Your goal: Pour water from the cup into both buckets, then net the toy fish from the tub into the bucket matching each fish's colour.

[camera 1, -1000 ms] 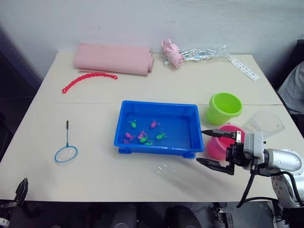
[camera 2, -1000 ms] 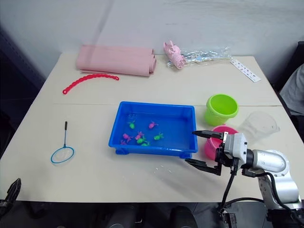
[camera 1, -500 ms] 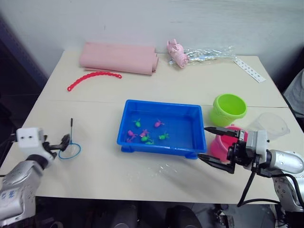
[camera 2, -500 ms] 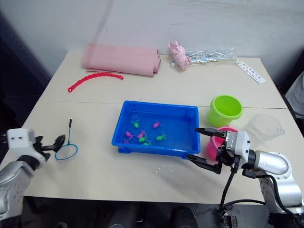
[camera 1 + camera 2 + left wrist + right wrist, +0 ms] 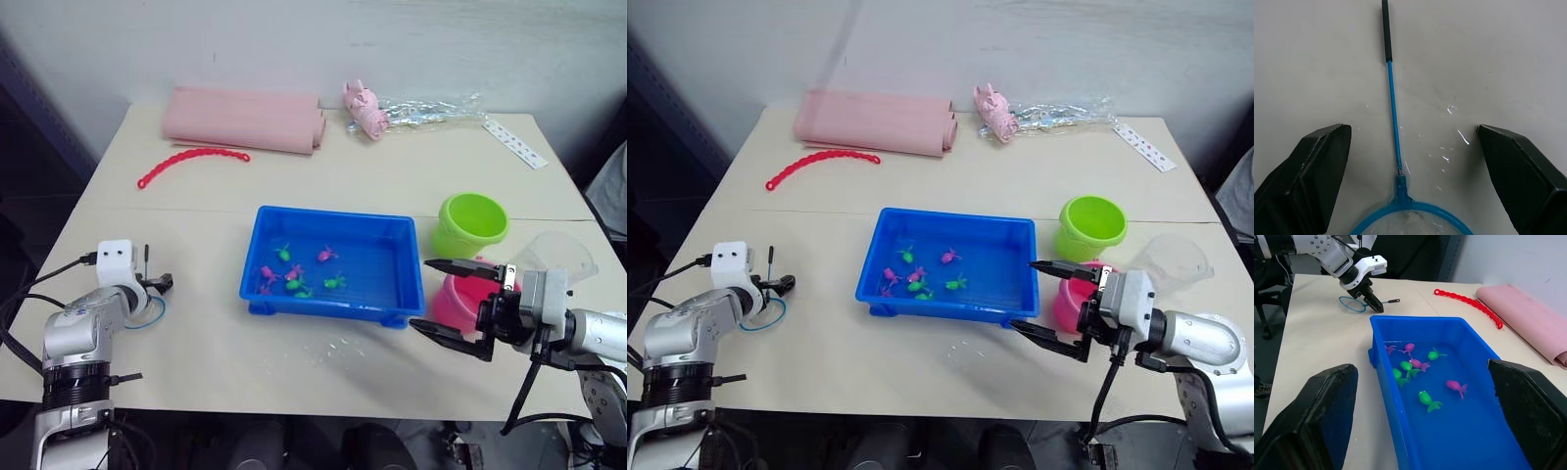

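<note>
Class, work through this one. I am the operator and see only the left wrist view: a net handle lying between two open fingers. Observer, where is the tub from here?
Observer: The blue tub sits mid-table, to the right of the net and apart from it.
Operator: Any fish in it?
Observer: Yes, several green and pink fish, gathered toward its left half.
Operator: Where is the right gripper?
Observer: The right gripper is open at the tub's near right corner, in front of the pink bucket.
</note>
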`<state>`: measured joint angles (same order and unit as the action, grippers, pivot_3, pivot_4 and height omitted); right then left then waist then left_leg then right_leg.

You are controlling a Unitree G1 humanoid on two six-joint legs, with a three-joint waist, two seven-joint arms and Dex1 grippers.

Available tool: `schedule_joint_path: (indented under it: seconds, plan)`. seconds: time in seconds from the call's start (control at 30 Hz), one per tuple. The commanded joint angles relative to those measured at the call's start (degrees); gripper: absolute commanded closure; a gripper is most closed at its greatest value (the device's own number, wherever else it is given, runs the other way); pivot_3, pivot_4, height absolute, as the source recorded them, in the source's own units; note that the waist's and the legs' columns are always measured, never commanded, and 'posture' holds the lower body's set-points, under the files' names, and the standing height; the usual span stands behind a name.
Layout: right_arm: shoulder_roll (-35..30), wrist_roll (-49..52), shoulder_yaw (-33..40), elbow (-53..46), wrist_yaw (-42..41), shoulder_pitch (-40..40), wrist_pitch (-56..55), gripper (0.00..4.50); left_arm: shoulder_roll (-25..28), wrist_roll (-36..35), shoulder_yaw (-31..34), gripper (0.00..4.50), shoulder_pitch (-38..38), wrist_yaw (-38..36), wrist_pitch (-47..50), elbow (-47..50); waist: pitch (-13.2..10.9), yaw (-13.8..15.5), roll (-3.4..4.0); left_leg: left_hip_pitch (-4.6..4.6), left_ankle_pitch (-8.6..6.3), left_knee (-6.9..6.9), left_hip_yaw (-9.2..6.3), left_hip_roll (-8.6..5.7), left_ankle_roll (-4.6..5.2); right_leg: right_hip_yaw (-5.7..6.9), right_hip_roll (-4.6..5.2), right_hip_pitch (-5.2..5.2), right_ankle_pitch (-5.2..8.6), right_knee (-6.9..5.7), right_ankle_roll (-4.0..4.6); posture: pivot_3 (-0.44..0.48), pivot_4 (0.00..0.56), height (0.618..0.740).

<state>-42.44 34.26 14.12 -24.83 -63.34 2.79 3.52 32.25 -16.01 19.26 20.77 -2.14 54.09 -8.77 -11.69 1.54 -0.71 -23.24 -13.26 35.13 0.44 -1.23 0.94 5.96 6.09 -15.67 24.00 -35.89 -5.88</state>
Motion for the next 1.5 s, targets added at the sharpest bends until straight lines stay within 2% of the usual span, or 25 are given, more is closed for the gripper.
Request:
schedule_joint_path:
  seconds: [0.03,0.1,0.13,0.4,0.43,0.5,0.57,0.67,0.73,0.77,0.87,0.97,1.03,1.17,1.27,1.37,1.5]
  plan:
    - [-0.51,1.14,2.10,-3.74,2.02,-0.09,0.69,0.03,-0.72,1.06,0.73,0.00,-1.32,0.12,1.63,-2.99,0.02,0.00,0.04,0.02,0.00,0.00,0.00,0.00,0.00,-0.01,0.00,0.01,0.00,-0.01,0.00,0.000,0.150,0.740]
    - [-0.73,1.23,2.00,-4.66,2.73,-0.33,1.27,0.00,-0.45,1.20,0.59,0.66,-1.89,-0.74,2.02,-4.88,0.08,-0.01,0.14,0.04,0.00,0.00,0.02,-0.01,0.00,-0.02,0.01,0.01,0.00,-0.01,0.00,0.000,0.150,0.740]
    - [-0.85,1.28,2.01,-4.95,2.98,-0.46,1.53,0.00,-0.31,1.23,0.65,0.84,-2.18,-1.19,2.04,-5.73,0.10,-0.07,0.16,0.05,0.00,-0.01,0.02,-0.01,-0.01,-0.02,0.01,0.01,0.00,-0.01,0.00,0.000,0.150,0.740]
    - [-1.60,1.00,1.81,-3.68,2.82,-2.34,2.51,0.00,-0.02,1.98,0.46,4.27,-1.19,-2.73,-0.55,-11.23,0.47,-0.24,0.80,0.20,-0.02,-0.05,0.19,0.05,-0.03,-0.11,-0.01,0.01,0.01,-0.06,0.01,0.000,0.150,0.740]
    - [-1.70,0.79,1.89,-2.93,2.58,-2.59,2.22,0.00,0.31,1.42,1.60,4.45,-0.92,-3.19,-1.44,-11.18,0.48,-0.19,0.82,0.20,-0.02,-0.05,0.19,0.05,-0.03,-0.11,0.00,0.02,0.00,-0.06,0.01,0.000,0.150,0.740]
    - [-1.81,0.51,2.15,-1.78,2.16,-2.79,1.66,0.00,0.78,0.19,3.48,4.45,-0.65,-4.90,-3.79,-10.44,0.48,-0.21,0.82,0.20,-0.02,-0.05,0.19,0.04,-0.02,-0.11,0.01,0.02,0.00,-0.06,0.01,0.000,0.150,0.740]
    - [-1.84,0.26,2.52,-0.42,1.55,-2.88,0.90,0.00,0.78,-2.76,6.27,4.45,-0.68,-9.82,-10.11,-8.14,0.46,-0.25,0.78,0.19,-0.02,-0.05,0.19,0.05,-0.02,-0.10,0.00,0.01,0.00,-0.06,0.01,0.000,0.150,0.740]
    - [-1.82,0.92,2.83,0.43,1.01,-2.53,1.15,0.00,3.22,-8.25,8.52,4.45,-2.29,-21.88,-14.70,-3.48,0.31,-0.18,0.53,0.12,-0.01,-0.04,0.17,0.07,-0.02,-0.06,-0.01,-0.02,0.00,-0.05,0.01,0.000,0.150,0.740]
    - [-2.60,2.77,2.21,0.22,-0.51,-2.30,3.24,0.00,7.25,-11.49,8.63,4.45,-3.36,-33.37,-19.45,1.26,0.06,-0.17,0.10,-0.01,-0.02,-0.02,0.15,0.07,-0.02,-0.05,-0.01,-0.07,0.00,0.01,0.02,0.000,0.150,0.740]
    - [-3.17,3.57,1.80,-0.26,-1.14,-2.45,4.37,0.00,9.91,-12.45,7.58,4.45,-3.79,-39.88,-22.34,3.86,-0.01,-0.11,-0.02,-0.04,-0.02,-0.02,0.13,0.08,-0.02,-0.04,-0.01,-0.09,0.00,0.04,0.02,0.000,0.150,0.740]
    - [-4.92,5.30,0.77,-2.26,-1.56,-3.24,8.13,0.00,14.72,-14.05,4.27,4.45,-3.02,-52.42,-27.92,7.62,-0.02,-0.01,0.00,-0.09,-0.04,-0.02,0.09,0.06,-0.02,-0.02,0.01,-0.05,-0.02,0.22,0.05,0.000,0.150,0.740]
    - [-6.93,5.48,-0.41,-4.86,0.97,-4.99,12.97,0.00,19.44,-12.30,-3.54,4.45,0.47,-65.47,-34.75,9.63,-0.10,0.09,0.28,-0.07,-0.09,-0.05,0.17,-0.07,0.05,-0.02,0.16,0.01,-0.02,0.31,0.06,0.000,0.150,0.740]
    - [-8.87,2.78,-1.60,-6.61,6.57,-6.70,18.86,0.00,21.20,-10.56,-9.71,4.45,3.33,-71.65,-36.38,10.44,-0.11,-0.03,0.33,-0.07,-0.09,-0.05,0.18,-0.08,0.05,-0.03,0.17,0.00,-0.02,0.29,0.06,0.000,0.150,0.740]
    - [-9.17,6.25,-6.01,-8.29,8.05,-12.34,25.57,0.00,19.72,-11.19,-21.23,4.45,12.18,-79.29,-32.37,14.70,-0.17,-0.11,0.27,-0.12,-0.09,-0.11,0.19,-0.01,0.05,-0.02,0.06,-0.11,-0.02,0.25,0.06,0.000,0.150,0.740]
    - [-8.12,7.65,-8.82,-7.85,9.51,-17.24,29.85,0.00,16.07,-10.49,-27.70,4.45,18.25,-79.62,-28.22,16.42,-0.17,-0.32,0.28,-0.34,-0.08,-0.10,0.22,0.06,0.08,-0.06,-0.07,-0.29,-0.02,0.14,0.06,0.000,0.150,0.740]
    - [-8.52,8.46,-11.06,-7.84,7.90,-19.28,31.82,0.00,11.78,-9.23,-31.15,4.45,22.21,-78.93,-28.49,15.60,-0.18,-0.25,0.27,-0.42,-0.08,-0.06,0.22,0.08,0.09,-0.03,-0.16,-0.33,-0.02,0.06,0.06,0.000,0.150,0.740]
    - [-8.03,9.30,-13.42,-8.61,7.57,-21.13,34.17,0.00,9.42,-6.99,-33.52,4.45,23.71,-79.57,-30.96,14.03,-0.18,-0.06,0.26,-0.98,-0.01,0.16,0.14,0.09,0.20,0.02,-0.30,-0.79,-0.03,-0.05,0.04,0.000,0.150,0.740]
